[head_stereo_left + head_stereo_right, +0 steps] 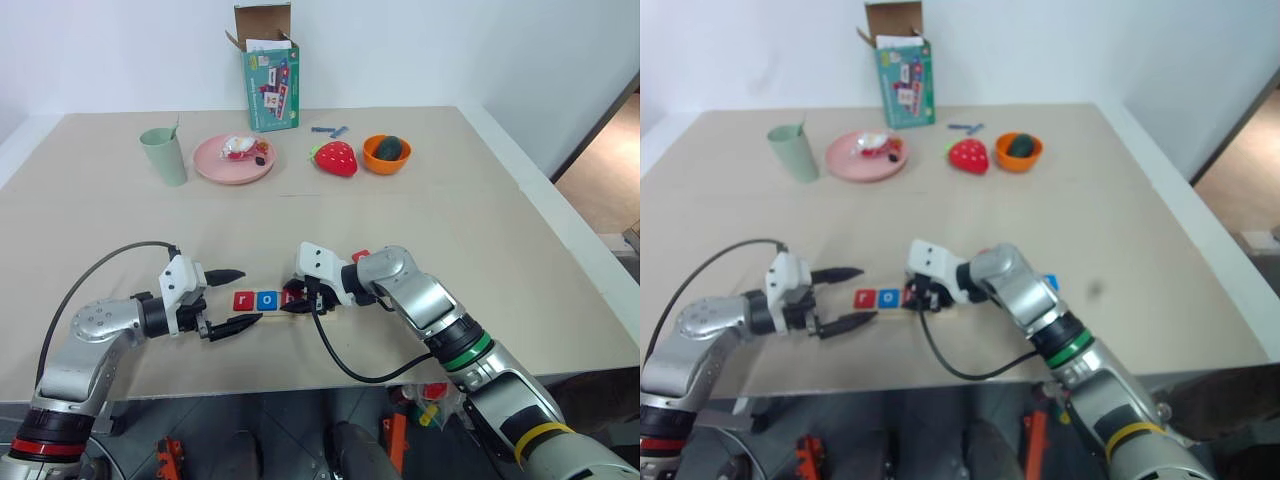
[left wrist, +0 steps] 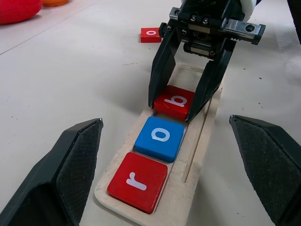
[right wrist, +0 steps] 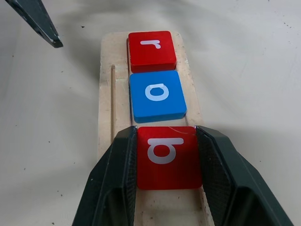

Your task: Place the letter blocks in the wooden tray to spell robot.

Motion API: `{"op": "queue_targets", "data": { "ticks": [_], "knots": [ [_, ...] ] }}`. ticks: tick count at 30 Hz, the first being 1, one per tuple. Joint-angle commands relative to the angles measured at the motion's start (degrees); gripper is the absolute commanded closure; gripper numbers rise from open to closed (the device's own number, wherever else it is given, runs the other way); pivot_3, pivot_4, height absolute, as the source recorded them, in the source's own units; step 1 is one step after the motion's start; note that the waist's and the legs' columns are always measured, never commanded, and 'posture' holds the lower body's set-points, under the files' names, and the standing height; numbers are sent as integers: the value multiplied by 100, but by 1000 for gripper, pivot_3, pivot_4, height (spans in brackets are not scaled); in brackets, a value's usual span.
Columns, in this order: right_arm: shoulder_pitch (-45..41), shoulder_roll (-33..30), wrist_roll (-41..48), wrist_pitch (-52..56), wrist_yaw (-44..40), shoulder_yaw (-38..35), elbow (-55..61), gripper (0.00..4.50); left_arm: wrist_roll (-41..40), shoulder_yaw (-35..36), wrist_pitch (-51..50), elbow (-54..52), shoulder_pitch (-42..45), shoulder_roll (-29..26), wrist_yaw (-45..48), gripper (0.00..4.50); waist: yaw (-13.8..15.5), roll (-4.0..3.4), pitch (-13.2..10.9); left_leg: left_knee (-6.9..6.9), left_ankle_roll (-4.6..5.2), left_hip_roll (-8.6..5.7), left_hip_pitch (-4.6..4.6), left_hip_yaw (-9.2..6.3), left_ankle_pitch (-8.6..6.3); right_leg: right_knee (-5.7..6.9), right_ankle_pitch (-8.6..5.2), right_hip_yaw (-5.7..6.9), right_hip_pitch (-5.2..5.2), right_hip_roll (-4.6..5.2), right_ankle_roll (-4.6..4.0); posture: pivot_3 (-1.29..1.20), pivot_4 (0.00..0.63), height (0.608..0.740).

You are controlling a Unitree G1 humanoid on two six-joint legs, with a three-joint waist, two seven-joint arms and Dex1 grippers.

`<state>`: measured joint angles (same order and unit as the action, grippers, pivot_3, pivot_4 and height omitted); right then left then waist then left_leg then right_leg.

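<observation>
The wooden tray point(image 2: 204, 136) lies near the table's front edge. It holds a red "r" block point(image 2: 138, 181), then a blue "o" block point(image 2: 160, 138), then a red "b" block point(image 3: 167, 157). My right gripper point(image 3: 167, 134) is shut on the "b" block, one finger on each side, with the block down in the groove beside the "o". My left gripper point(image 1: 250, 296) stands open at the tray's "r" end, holding nothing. A loose red "o" block point(image 2: 151, 34) lies on the table beyond the tray. A blue block point(image 1: 1050, 285) peeks out behind my right arm.
At the back of the table stand a green cup point(image 1: 165, 156), a pink plate point(image 1: 205, 160) with small items, a red strawberry toy point(image 1: 335, 158), an orange bowl point(image 1: 386, 155) and an open teal box point(image 1: 270, 80). The table's front edge is just in front of the tray.
</observation>
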<state>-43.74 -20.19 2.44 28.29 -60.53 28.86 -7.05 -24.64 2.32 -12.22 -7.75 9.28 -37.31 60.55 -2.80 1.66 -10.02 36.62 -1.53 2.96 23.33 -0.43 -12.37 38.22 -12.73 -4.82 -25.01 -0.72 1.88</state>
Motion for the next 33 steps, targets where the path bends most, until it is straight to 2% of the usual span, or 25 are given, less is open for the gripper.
{"op": "queue_targets", "data": {
  "ticks": [1,29,33],
  "knots": [
    [-132,42,25,-23,-10,-142,21,2700,20,44,127,-28,45,-18,25,0,0,0,0,0,0,0,0,0,0,0,0,0,0,0,0,0,150,740],
    [-128,257,-32,-27,-38,-102,-188,2700,154,-20,303,-39,-29,22,56,0,-1,0,0,-1,0,0,-1,0,0,1,0,0,0,-1,-1,0,150,740],
    [-157,315,-12,-8,87,-217,-194,1459,177,-37,334,-20,-20,40,74,0,-1,0,0,-1,0,0,-1,0,0,1,0,0,0,0,-1,0,150,740]
  ]
}}
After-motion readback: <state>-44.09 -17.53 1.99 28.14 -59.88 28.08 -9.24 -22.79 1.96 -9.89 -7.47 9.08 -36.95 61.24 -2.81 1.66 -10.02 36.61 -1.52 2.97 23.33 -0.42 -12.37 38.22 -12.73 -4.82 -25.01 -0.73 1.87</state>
